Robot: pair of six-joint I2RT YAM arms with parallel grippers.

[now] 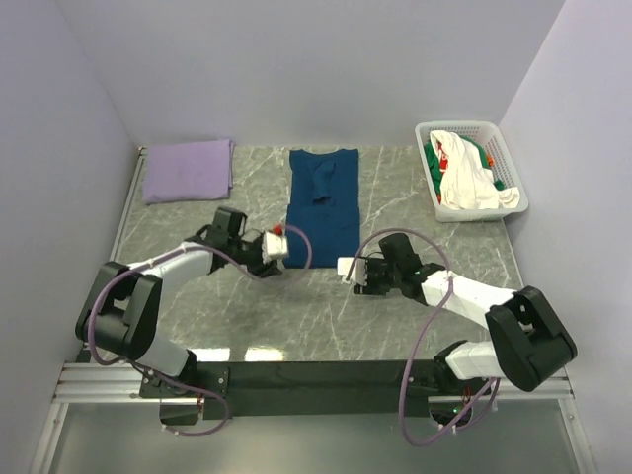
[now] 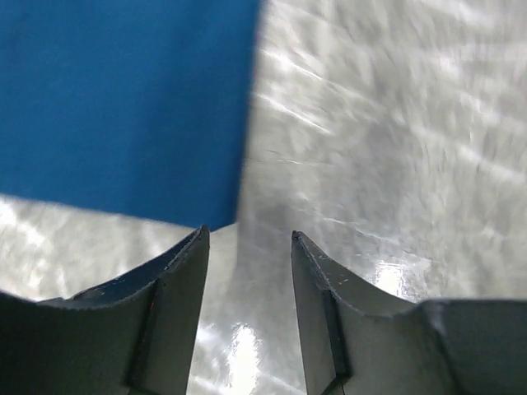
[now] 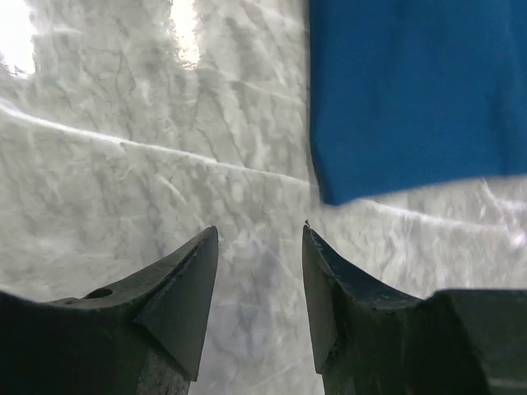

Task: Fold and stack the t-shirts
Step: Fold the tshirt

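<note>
Left pincer (image 1: 279, 244) and right pincer (image 1: 346, 269): both spread, empty, low at near hem corners of navy tee (image 1: 323, 202). Surface (image 1: 415, 237): marbled grey. Navy tee: mid-surface, sleeves tucked in, crosswise folds judged pending. Lavender tee (image 1: 188, 170): folded, far-left corner. Basket (image 1: 472, 128): white and green tees (image 1: 472, 188) unfolded inside. Stack: none yet. Wrist views alone show bare gap between jaws; top view alone shows lavender tee, basket.

Bright, even overhead light fills the top view, leaving soft shadows and a white glare patch on the marble surface (image 1: 262, 353) at its near edge. Both wrist views are blurred, with glare spots; the navy t-shirt (image 2: 123, 107) edge smears.
</note>
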